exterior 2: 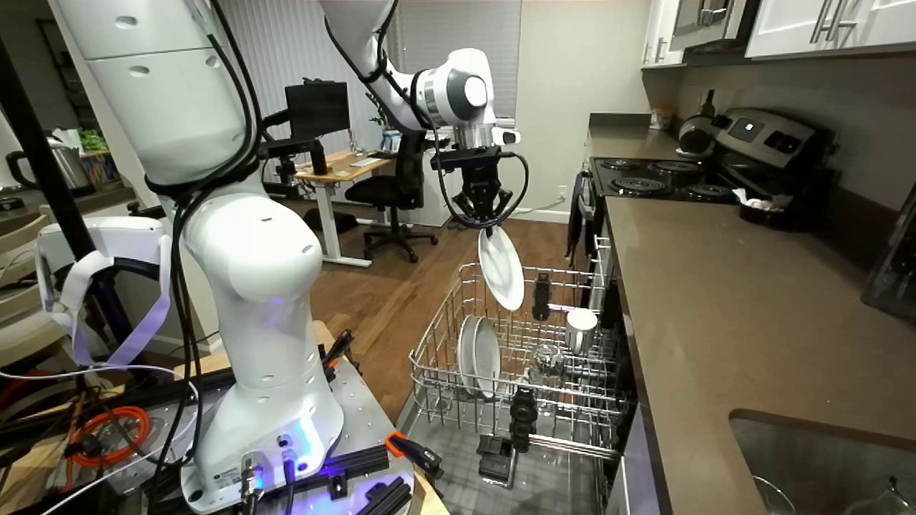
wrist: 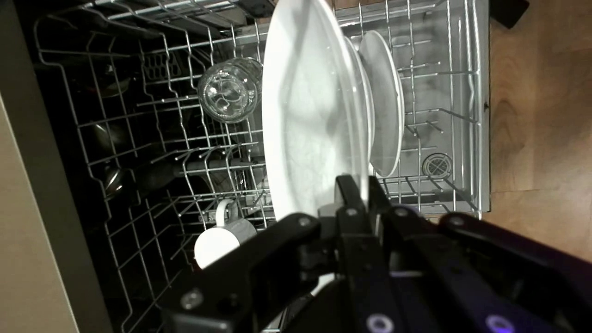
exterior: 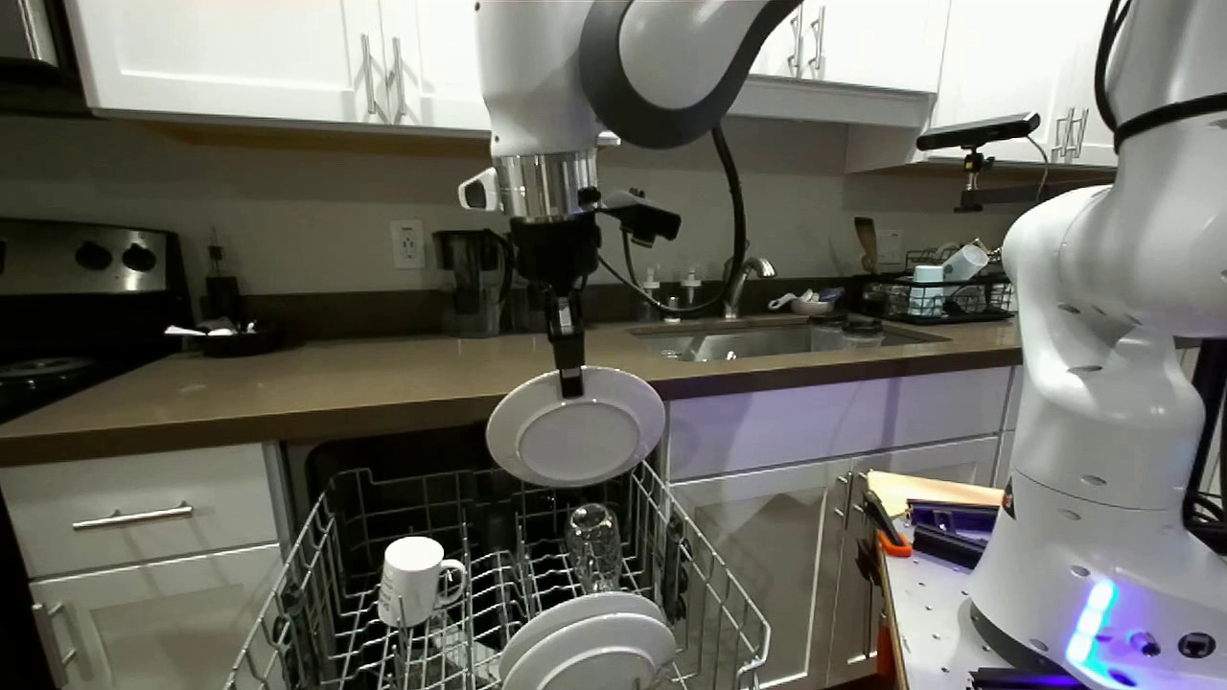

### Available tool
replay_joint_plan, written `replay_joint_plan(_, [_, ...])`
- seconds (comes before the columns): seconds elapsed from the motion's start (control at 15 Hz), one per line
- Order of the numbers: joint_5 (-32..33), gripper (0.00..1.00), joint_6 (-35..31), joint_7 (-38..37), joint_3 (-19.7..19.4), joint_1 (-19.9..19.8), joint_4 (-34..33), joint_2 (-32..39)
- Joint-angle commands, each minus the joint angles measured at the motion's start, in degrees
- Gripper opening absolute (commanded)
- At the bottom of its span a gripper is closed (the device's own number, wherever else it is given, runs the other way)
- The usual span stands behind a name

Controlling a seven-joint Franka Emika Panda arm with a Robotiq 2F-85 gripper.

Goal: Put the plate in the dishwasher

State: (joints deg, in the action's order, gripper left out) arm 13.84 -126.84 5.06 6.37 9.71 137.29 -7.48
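Note:
The white round plate (exterior: 579,446) hangs roughly upright below my gripper (exterior: 571,381) in both exterior views. In an exterior view it shows nearly edge-on (exterior 2: 502,270). My gripper is shut on the plate's upper rim; in the wrist view the fingers (wrist: 362,187) stand on both sides of the rim. The open dishwasher (exterior: 393,450) has its wire rack pulled out below. The plate (wrist: 310,106) is above the rack, apart from it in the exterior views. Its lower edge is level with or a little below the counter edge.
Two white plates (exterior 2: 485,357) stand on edge in the rack, also below my plate in the wrist view (wrist: 387,106). A white mug (exterior: 410,575) and an upside-down glass (wrist: 230,92) are in the rack. The counter edge (exterior 2: 630,343) runs alongside. The arm's base stands nearby.

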Motion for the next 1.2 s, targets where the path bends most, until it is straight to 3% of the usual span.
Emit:
replay_joint_plan(0.0, [-1.68, 0.06, -0.49, 1.73, 0.45, -0.58, -0.77, 2.53])
replay_joint_plan(1.13, [-7.19, 0.06, -1.99, 5.47, 0.49, -1.8, -4.8, 16.07])
